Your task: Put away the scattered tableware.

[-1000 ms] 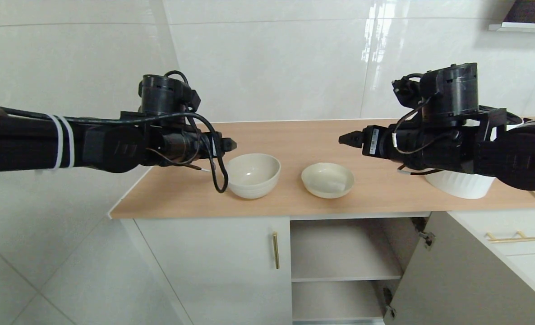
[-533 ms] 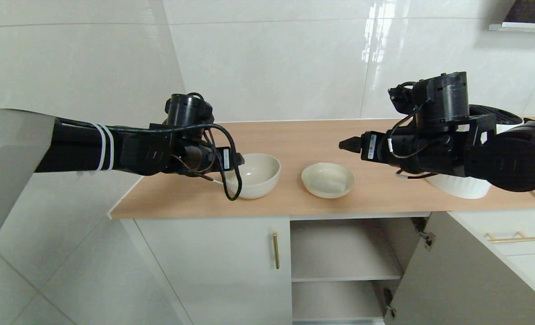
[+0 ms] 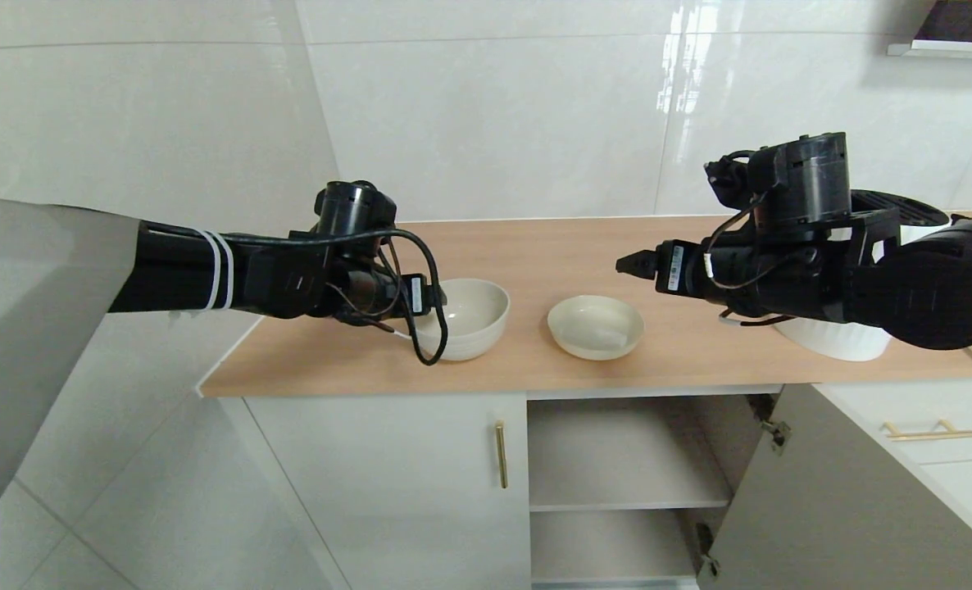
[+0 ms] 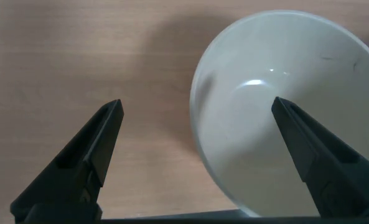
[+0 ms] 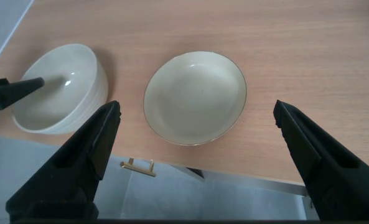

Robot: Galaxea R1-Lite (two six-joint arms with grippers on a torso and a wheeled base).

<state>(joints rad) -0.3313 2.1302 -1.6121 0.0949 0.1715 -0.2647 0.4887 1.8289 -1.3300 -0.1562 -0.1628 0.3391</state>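
A deep cream bowl [image 3: 468, 315] [image 4: 284, 118] stands on the wooden counter [image 3: 535, 254], with a shallow cream dish [image 3: 597, 326] [image 5: 195, 96] to its right. My left gripper [image 3: 435, 297] [image 4: 196, 104] is open and straddles the bowl's left rim, one finger over the inside and one over the counter. My right gripper [image 3: 622, 264] [image 5: 196, 109] hangs open above and just right of the dish, holding nothing. The bowl [image 5: 56, 90] also shows in the right wrist view, with a left fingertip [image 5: 19, 89] at its rim.
A large white ribbed bowl [image 3: 834, 340] sits on the counter behind my right arm. Below the counter a cabinet stands open with bare shelves [image 3: 617, 459], its door [image 3: 822, 508] swung out to the right. A closed door with a brass handle [image 3: 500, 453] is at the left.
My left arm has reached forward and down until its gripper is at the deep bowl's rim. My right arm sank slightly, then held still. Bowl and dish have not moved.
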